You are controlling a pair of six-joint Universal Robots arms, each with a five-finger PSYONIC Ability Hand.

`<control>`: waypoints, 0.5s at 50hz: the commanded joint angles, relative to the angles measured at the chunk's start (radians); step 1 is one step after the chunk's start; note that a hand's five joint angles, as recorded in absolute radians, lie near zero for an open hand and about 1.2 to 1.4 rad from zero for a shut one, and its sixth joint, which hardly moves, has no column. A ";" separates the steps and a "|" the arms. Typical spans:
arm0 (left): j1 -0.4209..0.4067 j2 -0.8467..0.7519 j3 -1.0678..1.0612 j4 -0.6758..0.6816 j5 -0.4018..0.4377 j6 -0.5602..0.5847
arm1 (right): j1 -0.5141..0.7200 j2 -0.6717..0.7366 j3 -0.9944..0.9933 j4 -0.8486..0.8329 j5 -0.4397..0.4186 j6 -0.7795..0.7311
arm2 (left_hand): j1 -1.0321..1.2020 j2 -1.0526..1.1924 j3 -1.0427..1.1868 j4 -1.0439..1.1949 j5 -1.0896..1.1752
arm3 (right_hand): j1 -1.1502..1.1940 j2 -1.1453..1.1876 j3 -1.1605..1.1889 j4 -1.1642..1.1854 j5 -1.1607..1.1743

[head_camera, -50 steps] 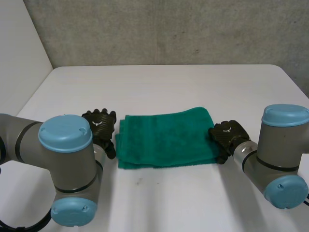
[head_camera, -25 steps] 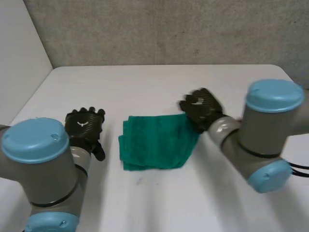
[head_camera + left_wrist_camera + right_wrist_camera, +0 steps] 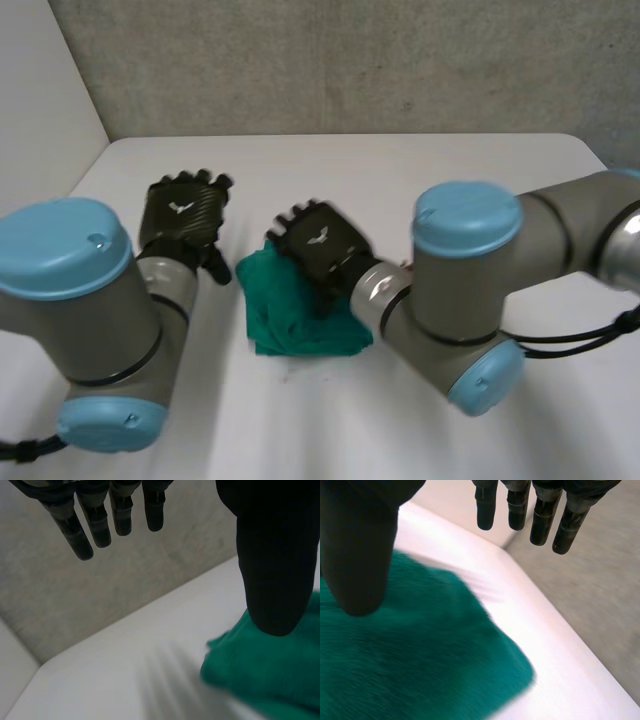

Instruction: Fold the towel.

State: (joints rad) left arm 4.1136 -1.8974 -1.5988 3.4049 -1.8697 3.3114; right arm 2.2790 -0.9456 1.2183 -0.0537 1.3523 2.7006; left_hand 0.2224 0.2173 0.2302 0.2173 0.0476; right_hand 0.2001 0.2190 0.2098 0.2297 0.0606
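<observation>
The green towel lies on the white table just left of the middle of the head view, a small thick packet and not a spread sheet. Layered edges show along its lower side, so I judge that the main folds are already made. Its left corner looks rumpled and the outline is not quite square.

The right hand sits over the upper right part of the towel, reaching in from the right of the frame. In its own wrist view its fingers are straight and stand well away from the thumb. Nothing is between them, and the cloth lies under the palm. Whether the palm touches the cloth I cannot tell.

The left hand is at the middle left of the head view, near the towel's left edge but off it. Its fingers are also straight and hold nothing, and the towel's corner shows beside the thumb.

What seems to be left is small: pressing the packet flat, tidying the loose corner and drawing both hands away.
</observation>
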 commanded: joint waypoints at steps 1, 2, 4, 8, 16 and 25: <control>-0.087 -0.081 0.128 -0.015 0.030 -0.059 | -0.088 -0.048 0.021 0.017 0.047 0.247 | -0.012 -0.007 -0.020 -0.007 -0.012 | -0.026 -0.044 -0.035 -0.055 -0.061; -0.096 -0.091 0.137 -0.019 0.030 -0.069 | -0.096 -0.048 0.020 0.023 0.045 0.267 | -0.009 -0.004 -0.017 -0.004 -0.009 | -0.026 -0.044 -0.035 -0.055 -0.061; -0.114 -0.109 0.154 -0.032 0.030 -0.084 | -0.121 -0.048 0.004 0.050 0.042 0.316 | -0.006 -0.001 -0.014 -0.001 -0.006 | -0.026 -0.044 -0.035 -0.055 -0.061; -0.151 -0.175 0.204 -0.094 0.030 -0.118 | -0.139 -0.013 -0.040 0.103 0.013 0.338 | -0.006 -0.001 -0.014 -0.001 -0.006 | -0.026 -0.044 -0.035 -0.055 -0.061; -0.139 -0.255 0.214 -0.219 0.020 -0.124 | -0.128 0.129 -0.144 0.218 0.005 0.343 | -0.021 -0.016 -0.028 -0.016 -0.020 | -0.026 -0.044 -0.035 -0.055 -0.061; -0.038 -0.273 0.148 -0.266 0.020 -0.096 | -0.125 0.222 -0.209 0.268 0.008 0.329 | -0.021 -0.016 -0.028 -0.016 -0.020 | -0.026 -0.044 -0.035 -0.055 -0.061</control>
State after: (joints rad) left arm 4.0074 -2.1666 -1.4021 3.1602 -1.8508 3.1915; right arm 2.1512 -0.7646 1.0376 0.2015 1.3568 3.0415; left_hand 0.2223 0.2173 0.2302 0.2173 0.0475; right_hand 0.2001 0.2187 0.2098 0.2297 0.0613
